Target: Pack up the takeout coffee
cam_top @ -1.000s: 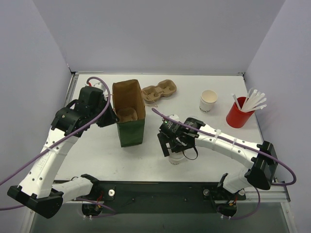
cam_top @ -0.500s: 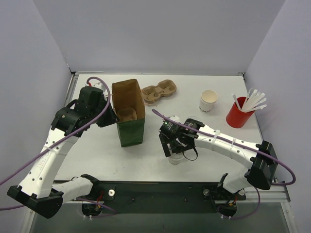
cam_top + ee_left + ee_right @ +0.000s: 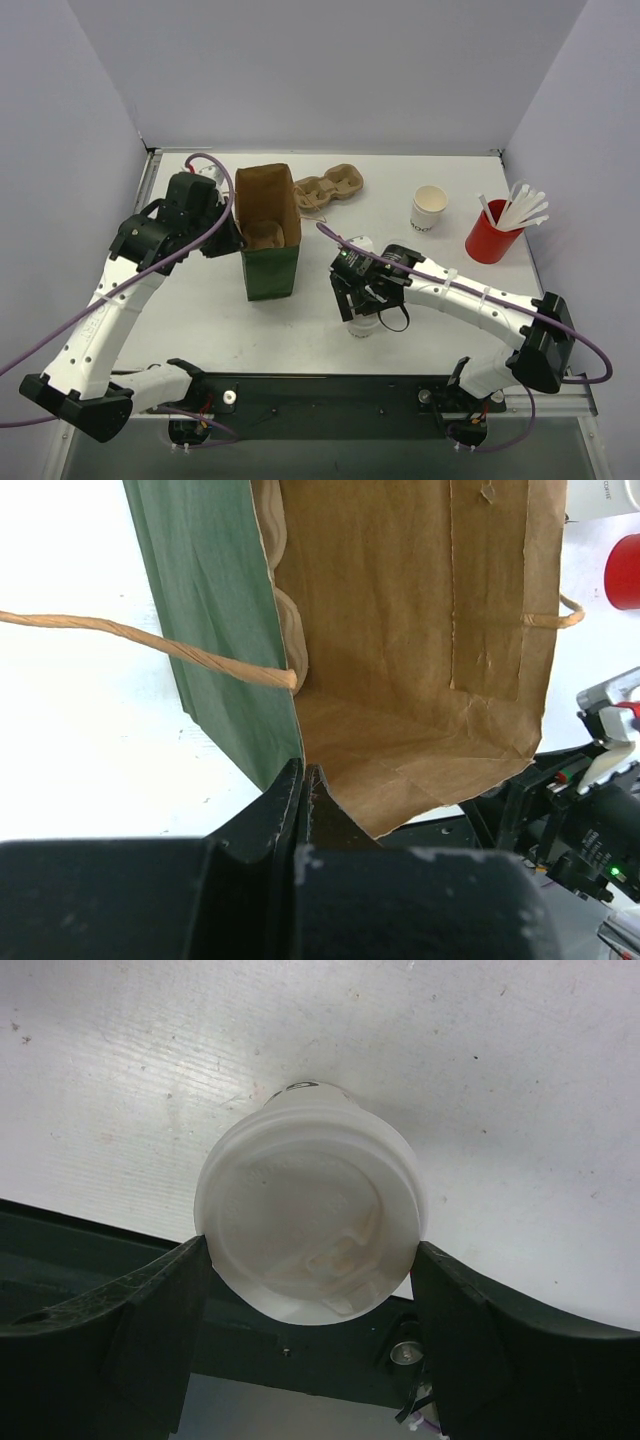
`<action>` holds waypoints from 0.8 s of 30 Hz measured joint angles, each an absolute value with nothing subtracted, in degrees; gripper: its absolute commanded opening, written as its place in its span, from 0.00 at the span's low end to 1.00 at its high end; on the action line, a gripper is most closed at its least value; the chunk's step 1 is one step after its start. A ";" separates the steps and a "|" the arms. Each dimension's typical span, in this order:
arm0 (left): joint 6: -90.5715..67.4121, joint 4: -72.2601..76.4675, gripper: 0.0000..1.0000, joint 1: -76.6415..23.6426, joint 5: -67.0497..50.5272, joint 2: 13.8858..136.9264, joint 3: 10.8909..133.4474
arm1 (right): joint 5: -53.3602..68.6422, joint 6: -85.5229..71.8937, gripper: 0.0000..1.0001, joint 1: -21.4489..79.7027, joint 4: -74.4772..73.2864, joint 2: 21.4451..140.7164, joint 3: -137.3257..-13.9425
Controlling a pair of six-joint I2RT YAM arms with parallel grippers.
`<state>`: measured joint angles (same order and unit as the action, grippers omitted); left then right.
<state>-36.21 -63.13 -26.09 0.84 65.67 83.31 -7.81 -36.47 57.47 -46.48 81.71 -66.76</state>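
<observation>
The takeout coffee (image 3: 362,326), a small white cup with a flat white lid (image 3: 310,1222), stands upright near the table's front edge. My right gripper (image 3: 362,306) reaches down around it. In the right wrist view the right gripper (image 3: 310,1252) has one finger (image 3: 165,1305) against the left of the lid's rim and the other (image 3: 475,1315) against the right. The green paper bag (image 3: 270,270) stands open at the left, its brown inside (image 3: 400,630) showing. My left gripper (image 3: 305,772) is shut on the bag's near rim, at the bag's left side (image 3: 233,240).
A brown pulp cup carrier (image 3: 327,188) lies behind the bag. A white cup with a tan inside (image 3: 429,207) and a red cup of white straws (image 3: 490,240) stand at the back right. The bag's twisted paper handle (image 3: 150,645) hangs loose to the left.
The right gripper's fingers have drawn in onto the lidded cup. The left arm has shifted slightly while still holding the bag's rim. The cup has not moved.
</observation>
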 measured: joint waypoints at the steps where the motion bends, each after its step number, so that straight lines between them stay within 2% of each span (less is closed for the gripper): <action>1: -35.42 -63.35 0.00 -26.09 0.86 66.48 84.12 | -8.01 -36.62 0.60 57.47 -46.61 81.38 -66.83; 17: -25.58 -66.28 0.00 -26.55 2.83 72.73 90.98 | -13.04 -37.54 0.59 54.22 -53.30 71.59 -81.80; 24: -24.71 -67.94 0.00 -31.55 4.71 77.43 96.36 | -15.73 -36.80 0.59 50.96 -54.74 70.17 -92.44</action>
